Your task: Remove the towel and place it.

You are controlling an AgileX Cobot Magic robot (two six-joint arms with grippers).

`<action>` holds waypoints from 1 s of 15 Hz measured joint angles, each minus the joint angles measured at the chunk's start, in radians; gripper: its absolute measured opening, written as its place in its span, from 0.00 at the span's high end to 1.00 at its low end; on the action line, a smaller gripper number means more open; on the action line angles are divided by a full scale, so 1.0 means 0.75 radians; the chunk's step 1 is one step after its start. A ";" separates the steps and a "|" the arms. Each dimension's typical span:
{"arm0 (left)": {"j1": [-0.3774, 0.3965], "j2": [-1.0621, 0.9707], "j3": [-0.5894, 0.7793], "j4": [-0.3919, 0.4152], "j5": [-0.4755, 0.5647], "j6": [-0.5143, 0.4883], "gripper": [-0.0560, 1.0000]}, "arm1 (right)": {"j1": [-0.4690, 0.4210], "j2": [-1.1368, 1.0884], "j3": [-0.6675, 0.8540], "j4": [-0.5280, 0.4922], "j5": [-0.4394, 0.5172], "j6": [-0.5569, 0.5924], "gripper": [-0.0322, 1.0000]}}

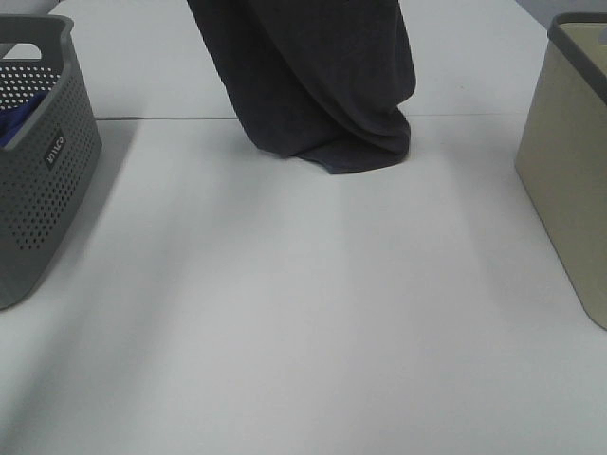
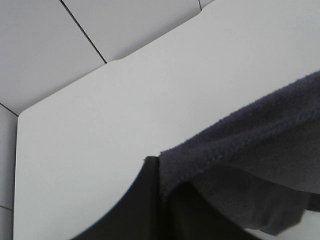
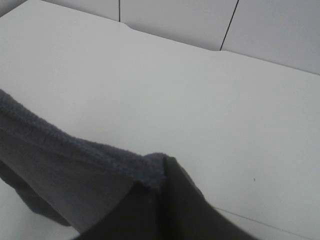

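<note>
The dark charcoal towel (image 1: 313, 76) hangs down from above the exterior view's top edge, and its bunched lower end rests on the white table (image 1: 285, 313) at the back centre. Neither gripper shows in that view. In the left wrist view my left gripper (image 2: 159, 167) is shut on the towel's hemmed edge (image 2: 250, 145), high over the table. In the right wrist view my right gripper (image 3: 162, 165) is shut on another part of the towel's edge (image 3: 65, 170). The towel stretches away from each dark finger.
A grey perforated basket (image 1: 43, 171) stands at the left edge with a blue cloth (image 1: 14, 123) inside. A beige basket (image 1: 569, 161) with a grey rim stands at the right edge. A seam crosses the table behind the towel's foot.
</note>
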 joint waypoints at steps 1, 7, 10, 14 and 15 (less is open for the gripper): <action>-0.004 -0.035 -0.003 -0.020 0.099 0.013 0.95 | 0.000 -0.040 0.000 0.036 0.053 -0.007 0.95; -0.009 -0.140 0.015 -0.095 0.275 0.005 0.95 | 0.003 -0.177 0.000 0.265 0.344 -0.049 0.95; -0.011 -0.363 0.320 -0.145 0.275 -0.072 0.95 | 0.003 -0.220 0.000 0.319 0.485 -0.059 0.95; -0.011 -0.657 0.713 -0.184 0.275 -0.159 0.95 | 0.004 -0.240 0.000 0.436 0.625 -0.104 0.95; -0.011 -0.712 0.789 -0.204 0.275 -0.164 0.95 | 0.005 -0.245 0.000 0.449 0.635 -0.111 0.95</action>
